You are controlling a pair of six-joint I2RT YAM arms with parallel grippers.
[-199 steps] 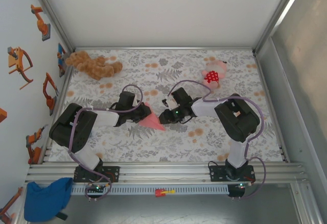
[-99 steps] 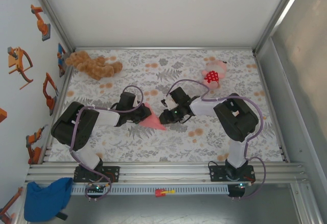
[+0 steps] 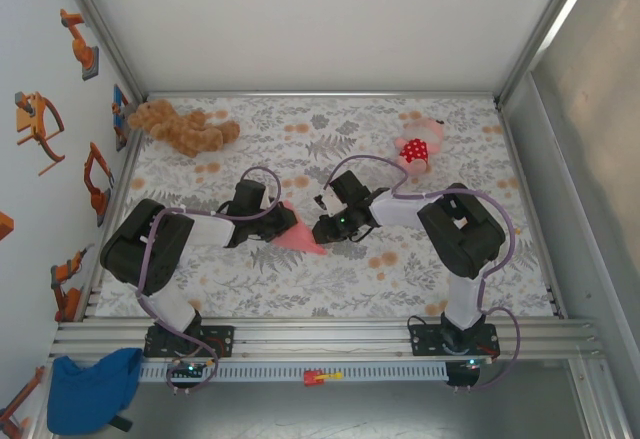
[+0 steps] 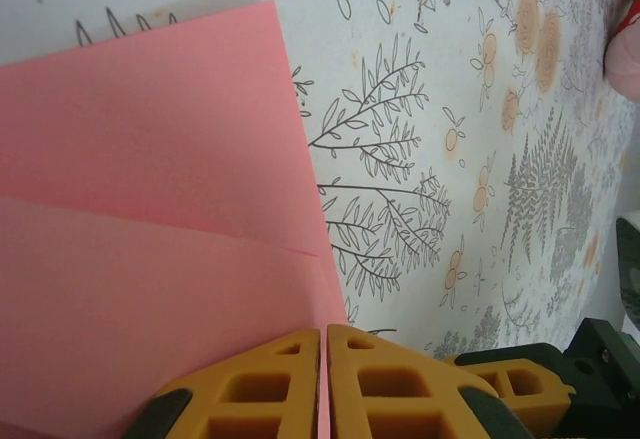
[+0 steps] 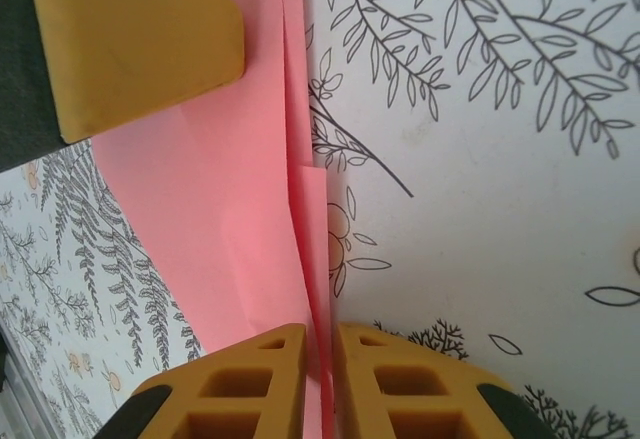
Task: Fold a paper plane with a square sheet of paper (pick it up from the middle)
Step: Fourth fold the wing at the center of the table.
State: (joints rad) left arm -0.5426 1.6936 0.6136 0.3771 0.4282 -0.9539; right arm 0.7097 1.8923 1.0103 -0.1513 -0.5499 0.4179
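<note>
Seen from the top external camera, the salmon-pink paper [image 3: 298, 235] lies folded into a pointed wedge on the floral table cover [image 3: 400, 279], about midway between the two arms. The left gripper [image 3: 274, 227] meets its left side and the right gripper [image 3: 322, 230] its right tip. A brown plush toy [image 3: 182, 127] sits at the far left corner and a pink plush toy [image 3: 419, 147] with a red dotted patch at the far right, both well apart from the paper. A blue cloth [image 3: 92, 389] lies off the table at the near left

In the left wrist view, the left gripper [image 4: 323, 379] has its yellow fingers [image 4: 250, 389] pressed almost together, pinching the edge of the paper [image 4: 150, 209]. A straight fold line runs across the sheet

In the right wrist view, the right gripper [image 5: 320, 384] stands narrow, its fingers [image 5: 230, 389] nipping the layered edge of the paper [image 5: 220, 219], which rises between them. A yellow finger of the left arm [image 5: 130, 39] sits over the paper at the upper left
</note>
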